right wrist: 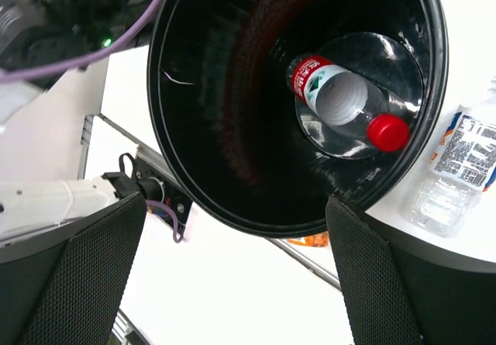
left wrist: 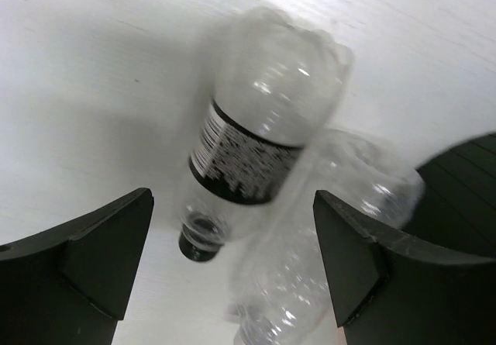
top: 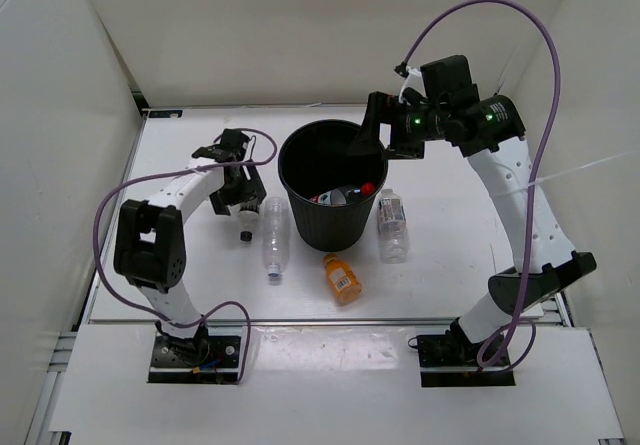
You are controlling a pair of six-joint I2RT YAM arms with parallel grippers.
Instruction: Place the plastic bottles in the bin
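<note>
The black bin [top: 300,190] stands mid-table with the red-capped, red-labelled bottle [top: 345,195] lying inside; that bottle also shows in the right wrist view [right wrist: 341,101]. My right gripper [top: 375,137] hangs open and empty over the bin's right rim [right wrist: 201,182]. My left gripper [top: 238,197] is open, just above a clear bottle with a dark label [left wrist: 263,120] and a black cap [left wrist: 200,244]. A second clear bottle [top: 274,237] lies beside it [left wrist: 325,229]. A third clear bottle [top: 393,225] lies right of the bin. The orange bottle [top: 342,277] lies in front of it.
White walls enclose the table on the left, back and right. The bin's edge [left wrist: 465,198] is close on the right of the left gripper. Purple cables loop over both arms.
</note>
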